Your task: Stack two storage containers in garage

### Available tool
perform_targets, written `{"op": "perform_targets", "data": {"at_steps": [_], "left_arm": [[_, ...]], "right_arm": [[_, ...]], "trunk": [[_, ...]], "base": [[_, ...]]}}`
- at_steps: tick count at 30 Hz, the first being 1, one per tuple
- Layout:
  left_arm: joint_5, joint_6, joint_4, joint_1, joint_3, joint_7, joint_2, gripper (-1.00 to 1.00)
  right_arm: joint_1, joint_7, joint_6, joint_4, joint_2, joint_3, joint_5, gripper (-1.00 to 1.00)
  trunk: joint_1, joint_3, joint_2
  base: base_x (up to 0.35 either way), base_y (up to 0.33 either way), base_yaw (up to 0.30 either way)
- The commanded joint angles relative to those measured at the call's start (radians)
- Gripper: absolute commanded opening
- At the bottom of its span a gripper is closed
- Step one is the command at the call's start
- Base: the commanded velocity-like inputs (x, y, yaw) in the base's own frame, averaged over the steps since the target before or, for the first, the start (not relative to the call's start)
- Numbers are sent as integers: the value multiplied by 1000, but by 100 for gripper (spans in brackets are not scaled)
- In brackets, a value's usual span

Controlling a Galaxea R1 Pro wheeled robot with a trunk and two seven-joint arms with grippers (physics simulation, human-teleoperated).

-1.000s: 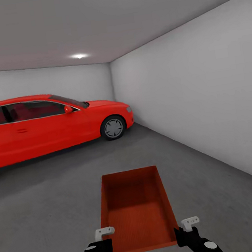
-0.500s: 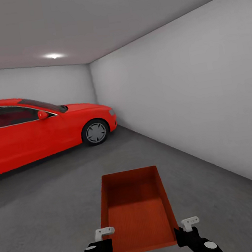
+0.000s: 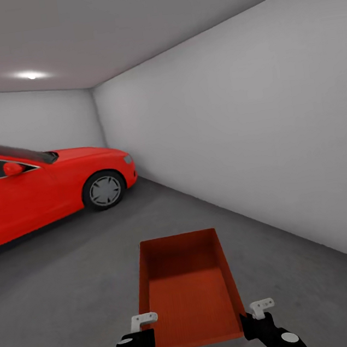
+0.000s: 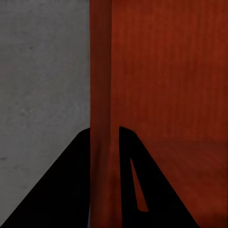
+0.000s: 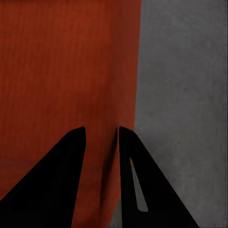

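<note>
I carry one orange-red open-top storage container in front of me, held up above the dark grey garage floor. My left gripper is shut on its left wall near the front corner, and my right gripper is shut on its right wall. In the left wrist view the thin container wall runs between my black fingers. The right wrist view shows the opposite wall pinched the same way, with concrete floor beyond it. The bin is empty.
A red coupe car stands at the left, nose toward the right-hand wall. A plain white wall runs along the right side, meeting the back wall at a corner. Open concrete lies ahead between car and wall.
The whole view has swung to the right: the car and the room corner have slid left in the picture. The container and both grippers keep the same place relative to me.
</note>
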Motion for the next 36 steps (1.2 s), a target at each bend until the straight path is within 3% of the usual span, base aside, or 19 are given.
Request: {"op": "perform_targets", "data": {"at_steps": [1,21,36], "left_arm": [[-20,9,-1,0,13,20,50,-100],[-20,10,-1,0,13,21,50,-100],[-20,10,-1,0,13,21,50,-100]], "right_arm": [[0,17,-12,-3,-2,16,4,-100],[0,17,-12,-3,-2,16,3,-100],[0,17,-12,-3,-2,16,3,-100]], "trunk": [[1,-1,-1],[1,-3,-1],[1,9,-1]], "base": [[327,-78,-278],[327,-89,-282],[327,-125,-274]]}}
